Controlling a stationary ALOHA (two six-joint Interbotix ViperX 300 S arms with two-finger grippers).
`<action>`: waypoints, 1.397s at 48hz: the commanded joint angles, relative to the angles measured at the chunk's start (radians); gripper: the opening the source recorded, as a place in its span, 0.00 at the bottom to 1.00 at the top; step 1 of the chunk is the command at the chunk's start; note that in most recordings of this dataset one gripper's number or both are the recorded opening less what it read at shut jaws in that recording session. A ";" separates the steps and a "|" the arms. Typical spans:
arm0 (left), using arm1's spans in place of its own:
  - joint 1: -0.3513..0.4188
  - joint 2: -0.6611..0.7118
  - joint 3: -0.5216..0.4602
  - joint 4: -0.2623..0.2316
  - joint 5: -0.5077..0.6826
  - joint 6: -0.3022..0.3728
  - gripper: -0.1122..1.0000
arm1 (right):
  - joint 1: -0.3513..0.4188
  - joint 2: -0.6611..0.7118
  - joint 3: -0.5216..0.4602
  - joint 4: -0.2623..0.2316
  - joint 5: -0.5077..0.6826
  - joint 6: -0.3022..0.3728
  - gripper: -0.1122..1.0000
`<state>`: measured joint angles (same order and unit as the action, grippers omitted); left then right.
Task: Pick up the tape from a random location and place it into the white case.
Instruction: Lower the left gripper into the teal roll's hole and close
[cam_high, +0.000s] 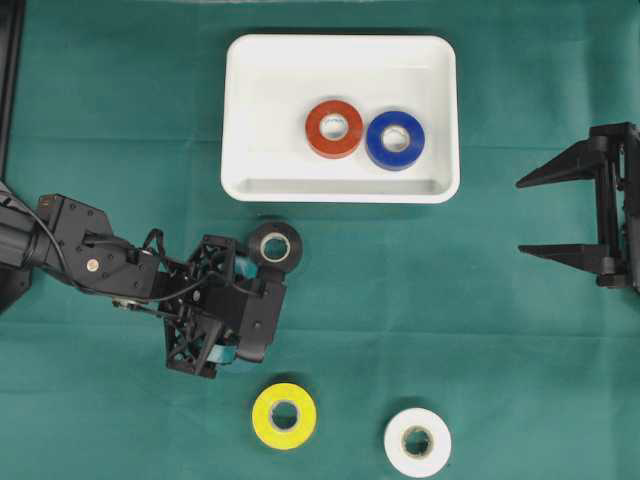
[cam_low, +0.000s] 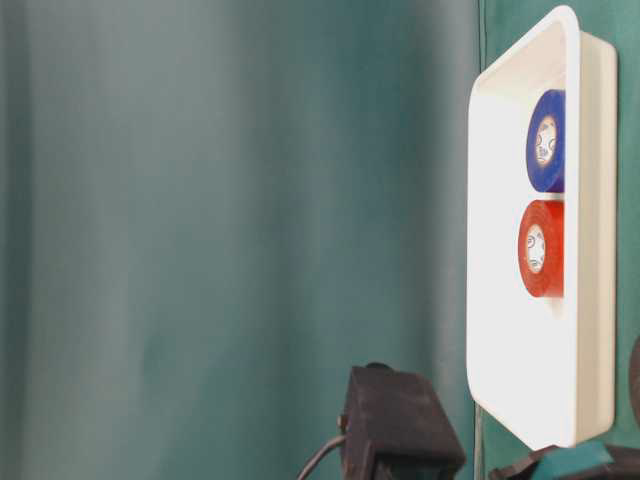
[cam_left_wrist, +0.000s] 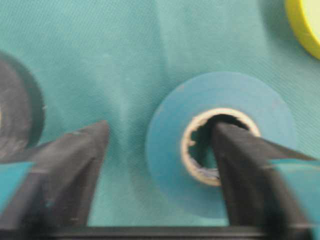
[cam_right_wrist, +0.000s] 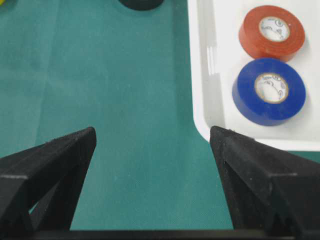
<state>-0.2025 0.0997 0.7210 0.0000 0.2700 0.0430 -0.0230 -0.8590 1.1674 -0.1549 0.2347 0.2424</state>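
Now the left gripper (cam_left_wrist: 160, 165) straddles the teal tape (cam_left_wrist: 220, 145), one finger in its core, jaws not yet clenched. The right gripper (cam_right_wrist: 152, 165) hangs released. Judging from this, next comes closing, then lifting toward the white case (cam_high: 240, 120) at one o'clock.

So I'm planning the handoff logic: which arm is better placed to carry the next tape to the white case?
Left. Its fingers straddle the teal tape's wall, one inside the core. The right gripper hangs open over bare cloth, off to the side.

no legible text, label, brand or number anywhere, faint print on the cardboard cores of the red tape (cam_right_wrist: 272, 31) and blue tape (cam_right_wrist: 269, 91), too small to read
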 joint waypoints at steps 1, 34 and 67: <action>-0.008 -0.008 -0.008 0.003 -0.012 0.003 0.59 | -0.002 0.008 -0.028 0.002 -0.011 0.000 0.89; -0.012 -0.058 -0.011 -0.002 0.017 -0.003 0.30 | -0.002 0.014 -0.034 0.002 -0.015 0.000 0.89; -0.029 -0.337 -0.161 -0.003 0.367 -0.003 0.30 | -0.002 0.017 -0.034 0.002 -0.014 0.000 0.89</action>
<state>-0.2286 -0.1917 0.6013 0.0000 0.6105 0.0414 -0.0230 -0.8483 1.1597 -0.1549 0.2286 0.2424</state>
